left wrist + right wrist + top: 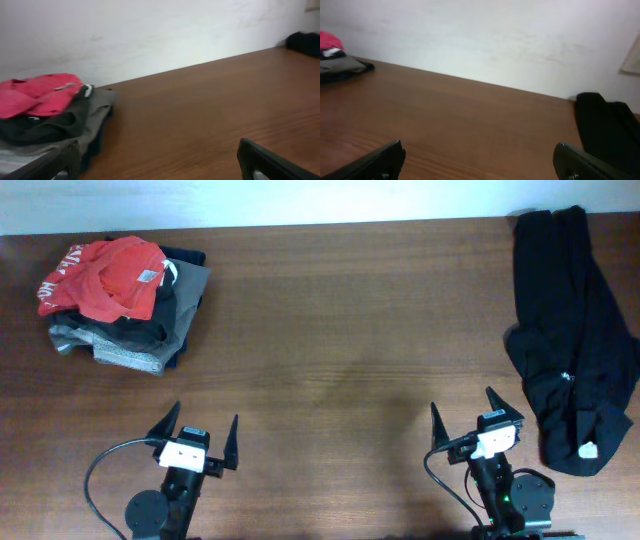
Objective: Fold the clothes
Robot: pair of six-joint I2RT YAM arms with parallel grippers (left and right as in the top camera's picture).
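Black shirt (570,330) lies crumpled along the table's (340,330) right edge. Stack of garments (125,310), red one on top, at table's far-left corner. Left gripper (205,416) and right gripper (462,402) at table's near edge: fingers spread wide, both empty.

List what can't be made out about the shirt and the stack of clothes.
Shirt: in the overhead view, its own bunched folds hide the sleeves and collar. In the right wrist view, the frame edge cuts it off. In the left wrist view, it is only a far dark blur.
Tag: overhead, too small to read.
Stack: the red garment on top hides how many lie below, and its lettering is too small to read.
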